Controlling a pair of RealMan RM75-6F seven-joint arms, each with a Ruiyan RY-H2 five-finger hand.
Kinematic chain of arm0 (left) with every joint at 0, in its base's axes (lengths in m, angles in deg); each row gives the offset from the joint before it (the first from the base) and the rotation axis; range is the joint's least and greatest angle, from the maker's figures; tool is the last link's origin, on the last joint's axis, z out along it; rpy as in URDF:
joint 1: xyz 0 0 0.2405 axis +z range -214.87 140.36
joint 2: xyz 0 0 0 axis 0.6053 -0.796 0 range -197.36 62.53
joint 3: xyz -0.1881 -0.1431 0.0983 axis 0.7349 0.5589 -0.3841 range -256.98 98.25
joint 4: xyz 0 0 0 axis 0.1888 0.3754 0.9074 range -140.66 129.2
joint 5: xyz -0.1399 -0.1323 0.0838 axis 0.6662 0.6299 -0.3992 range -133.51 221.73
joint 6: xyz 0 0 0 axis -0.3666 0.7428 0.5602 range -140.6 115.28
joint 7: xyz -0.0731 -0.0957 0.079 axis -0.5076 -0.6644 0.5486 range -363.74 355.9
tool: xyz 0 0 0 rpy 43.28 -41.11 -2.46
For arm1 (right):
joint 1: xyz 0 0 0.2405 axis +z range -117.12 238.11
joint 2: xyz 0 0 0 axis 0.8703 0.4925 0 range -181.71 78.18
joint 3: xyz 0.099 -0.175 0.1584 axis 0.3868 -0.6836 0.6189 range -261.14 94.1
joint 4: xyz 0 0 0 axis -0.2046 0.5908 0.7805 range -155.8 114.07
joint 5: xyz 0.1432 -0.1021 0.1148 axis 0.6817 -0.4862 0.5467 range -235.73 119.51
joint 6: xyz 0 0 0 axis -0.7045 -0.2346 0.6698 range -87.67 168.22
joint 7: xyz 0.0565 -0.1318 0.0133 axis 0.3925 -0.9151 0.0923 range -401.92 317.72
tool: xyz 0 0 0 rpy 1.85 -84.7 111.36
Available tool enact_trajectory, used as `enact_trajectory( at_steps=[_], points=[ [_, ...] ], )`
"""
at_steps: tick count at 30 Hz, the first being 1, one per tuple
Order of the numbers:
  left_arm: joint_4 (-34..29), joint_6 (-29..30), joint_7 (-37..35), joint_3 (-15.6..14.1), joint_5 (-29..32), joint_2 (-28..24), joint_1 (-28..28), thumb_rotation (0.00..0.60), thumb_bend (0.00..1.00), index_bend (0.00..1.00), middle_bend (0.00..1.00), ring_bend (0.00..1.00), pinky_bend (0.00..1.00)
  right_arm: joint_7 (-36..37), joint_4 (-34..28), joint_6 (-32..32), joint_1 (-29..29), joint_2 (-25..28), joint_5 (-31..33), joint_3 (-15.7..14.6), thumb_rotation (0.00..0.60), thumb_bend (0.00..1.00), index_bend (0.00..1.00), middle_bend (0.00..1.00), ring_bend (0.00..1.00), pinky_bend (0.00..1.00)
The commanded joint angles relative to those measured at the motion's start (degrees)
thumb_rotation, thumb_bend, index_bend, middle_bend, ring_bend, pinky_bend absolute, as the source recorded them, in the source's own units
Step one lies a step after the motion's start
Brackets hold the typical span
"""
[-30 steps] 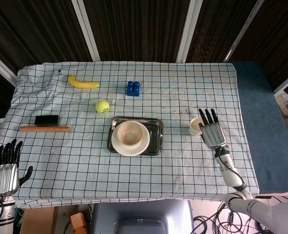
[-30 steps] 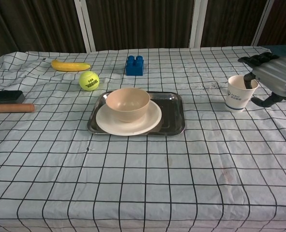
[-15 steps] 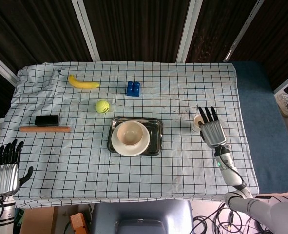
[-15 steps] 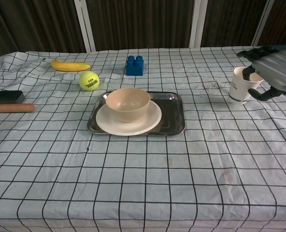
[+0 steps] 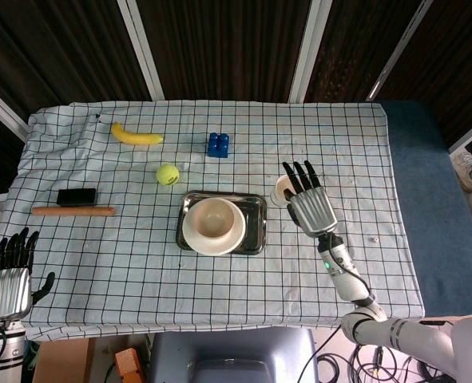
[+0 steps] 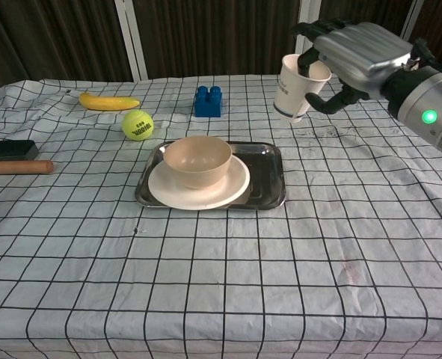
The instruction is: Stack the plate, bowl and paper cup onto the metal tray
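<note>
Dark panelled walls stand behind the worktop [image 6: 340, 247], which is covered with a white cloth ruled in black squares. On it we see the metal tray [image 6: 269, 179] with the plate [image 6: 232, 187] lying in it and the bowl [image 6: 198, 158] sitting on the plate. The paper cup [image 6: 298, 84] is off the cloth, held in the air by our right hand [image 6: 355, 56], whose fingers [image 6: 314, 31] wrap its rim and upper wall; it hangs beyond the tray's far right corner. Our left hand [image 5: 10, 275] rests at the near left edge, holding nothing, its fingers spread.

We judge the cup light and thin-walled, easy to crush or to let slip, so a gentle hold round the upper wall, as now, suits it best; the bowl looks rigid and stable enough to receive it.

A second ago the cup stood on the cloth well to the right with the right hand beside it; now it is lifted and carried leftward toward the tray.
</note>
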Motion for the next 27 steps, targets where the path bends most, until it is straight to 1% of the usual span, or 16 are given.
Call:
enact_trajectory(
  at_steps=[1, 3, 6, 10, 12, 14, 21, 24, 27],
  points=[
    [-0.10, 0.09, -0.20, 0.00, -0.01, -0.14, 0.08, 0.600, 0.30, 0.00, 0.00, 0.00, 0.00, -3.78, -2.95, -0.45, 2.73, -2.42, 1.44, 1.95, 0.600, 0.47, 0.59, 0.03, 0.00, 0.00],
    [-0.12, 0.09, -0.23, 0.00, -0.01, -0.16, 0.08, 0.600, 0.30, 0.00, 0.00, 0.00, 0.00, -4.06, -2.97, -0.43, 2.83, -2.60, 1.63, 2.05, 0.600, 0.47, 0.59, 0.03, 0.00, 0.00],
    [-0.22, 0.26, -0.51, 0.09, 0.05, -0.34, 0.18, 0.600, 0.30, 0.00, 0.00, 0.00, 0.00, -5.74, -3.40, -1.04, 4.60, -4.95, 2.34, 2.83, 0.600, 0.47, 0.59, 0.03, 0.00, 0.00],
    [-0.41, 0.64, -0.99, 0.14, 0.01, -0.69, 0.40, 0.600, 0.30, 0.00, 0.00, 0.00, 0.00, -9.22, -1.80, -2.66, 8.04, -10.89, 5.72, 4.35, 0.600, 0.47, 0.59, 0.03, 0.00, 0.00],
    [-0.51, 0.81, -1.26, 0.10, -0.02, -0.82, 0.55, 0.600, 0.30, 0.00, 0.00, 0.00, 0.00, -10.43, 0.15, -3.32, 9.73, -14.33, 6.86, 4.44, 0.600, 0.47, 0.59, 0.03, 0.00, 0.00],
    [-0.58, 0.80, -1.40, 0.13, 0.00, -0.96, 0.57, 0.600, 0.30, 0.00, 0.00, 0.00, 0.00, -10.96, 1.89, -3.12, 10.64, -16.39, 6.90, 4.18, 0.600, 0.47, 0.59, 0.03, 0.00, 0.00],
    [-0.76, 1.05, -1.56, 0.13, -0.02, -1.17, 0.76, 0.600, 0.30, 0.00, 0.00, 0.00, 0.00, -11.67, 8.05, -3.75, 12.39, -21.09, 8.42, 3.83, 0.600, 0.47, 0.59, 0.03, 0.00, 0.00],
    [-0.84, 1.00, -1.54, 0.17, 0.07, -1.20, 0.79, 0.600, 0.30, 0.00, 0.00, 0.00, 0.00, -11.62, 10.62, -4.37, 12.92, -22.44, 9.00, 3.64, 0.600, 0.47, 0.59, 0.03, 0.00, 0.00],
    [-0.82, 1.03, -1.56, 0.22, 0.10, -1.20, 0.81, 0.600, 0.30, 0.00, 0.00, 0.00, 0.00, -11.59, 12.94, -5.00, 13.15, -23.31, 8.98, 2.79, 0.600, 0.47, 0.59, 0.03, 0.00, 0.00]
  ],
)
